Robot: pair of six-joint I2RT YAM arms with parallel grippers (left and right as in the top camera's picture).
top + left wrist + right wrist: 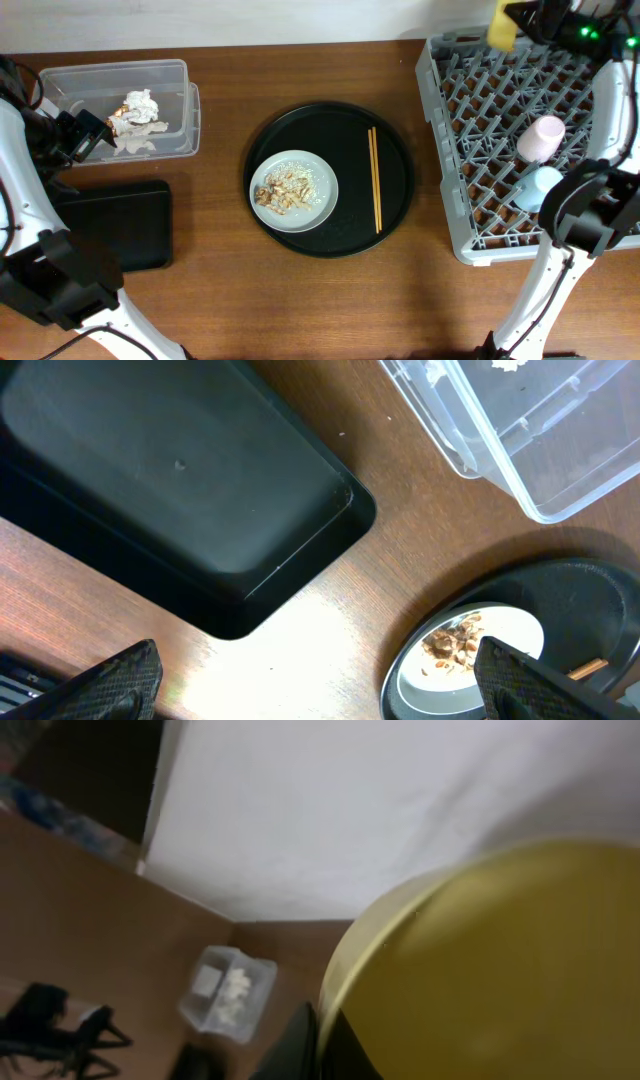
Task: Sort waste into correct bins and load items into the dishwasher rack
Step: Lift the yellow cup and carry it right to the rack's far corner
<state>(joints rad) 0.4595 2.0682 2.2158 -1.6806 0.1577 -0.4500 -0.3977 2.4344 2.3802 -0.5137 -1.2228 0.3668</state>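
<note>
Your right gripper [516, 20] was clenched on the rim of the yellow bowl [500, 970], held over the far edge of the dishwasher rack [480, 150]; the bowl seemed to be tipped on edge. The pink cup [541, 138] and light-blue cup [540, 185] lay in the rack near its middle. Your left gripper [320, 695] hung released, jaws wide, over the table's left edge between the clear tub [70, 80] and the black rectangular tray [120, 225]. The napkin [140, 103] and wrapper [135, 135] lay in the tub. Mid-table, the round black tray [330, 125] carried the plate [318, 200] of food scraps [283, 190], with the chopsticks [375, 180] beside it.
</note>
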